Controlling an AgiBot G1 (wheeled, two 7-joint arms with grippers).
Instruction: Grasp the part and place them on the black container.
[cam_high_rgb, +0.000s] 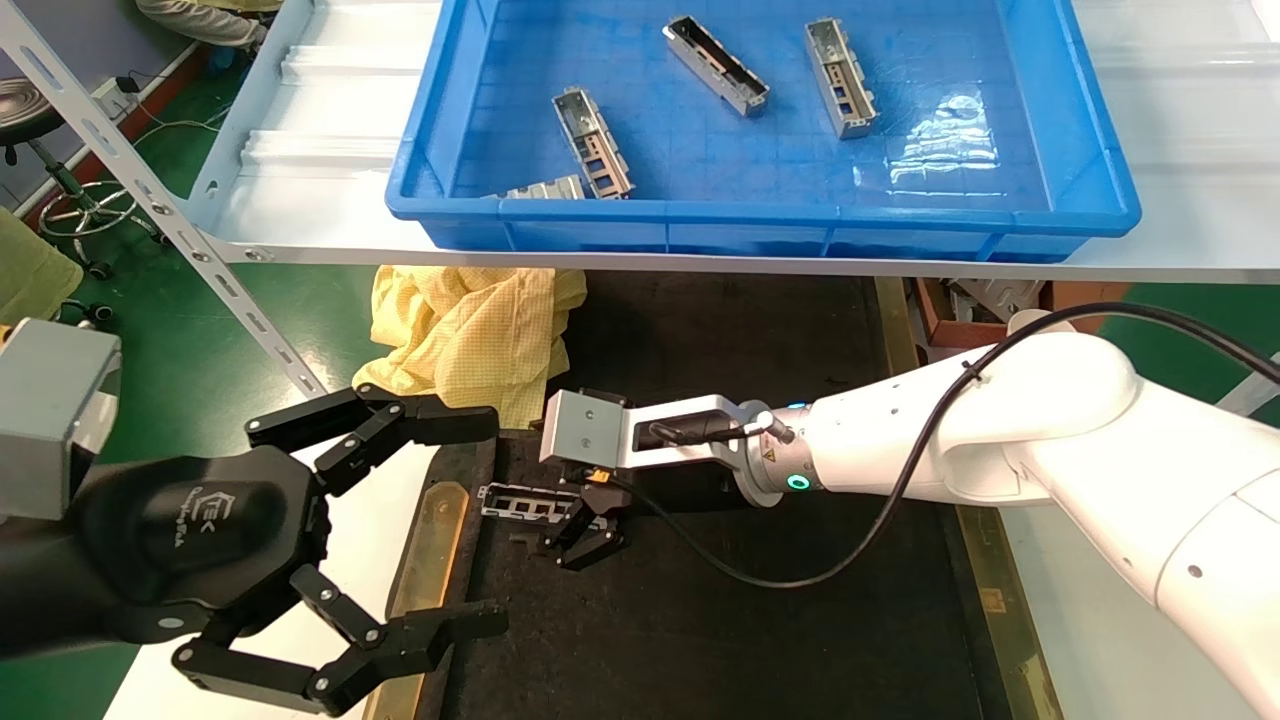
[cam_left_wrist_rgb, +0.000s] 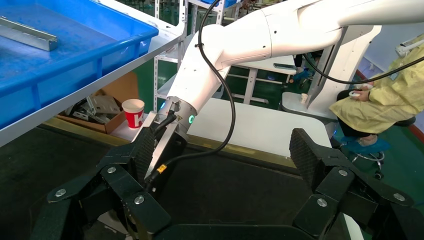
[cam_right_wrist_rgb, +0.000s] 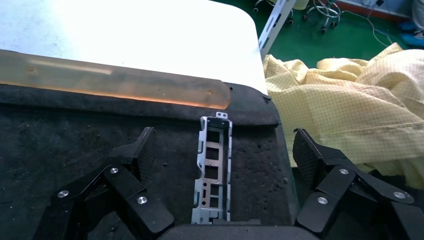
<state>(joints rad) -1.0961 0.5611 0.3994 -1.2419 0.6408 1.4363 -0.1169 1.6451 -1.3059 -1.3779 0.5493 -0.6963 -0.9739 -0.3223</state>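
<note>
Right gripper (cam_right_wrist_rgb: 220, 200): mine, fingers spread wide, nothing clamped. Low over the black container (cam_right_wrist_rgb: 65, 145).

The part (cam_right_wrist_rgb: 214, 170): lies flat on the felt directly between my fingers, touching neither, its long axis running away from my palm toward the tray's brass-edged rim.

Handling, by my estimate: thin stamped metal, light, stiff, smooth-walled and liable to slip; cutouts leave the frame bendable under a hard squeeze. Best hold is across the two long side walls, near mid-length.

Further out: yellow cloth (cam_right_wrist_rgb: 360, 110) beside the tray; blue bin (cam_high_rgb: 1090, 190) above with more parts.

Left gripper (cam_high_rgb: 400, 520): spread apart, idle, off the tray's edge.
</note>
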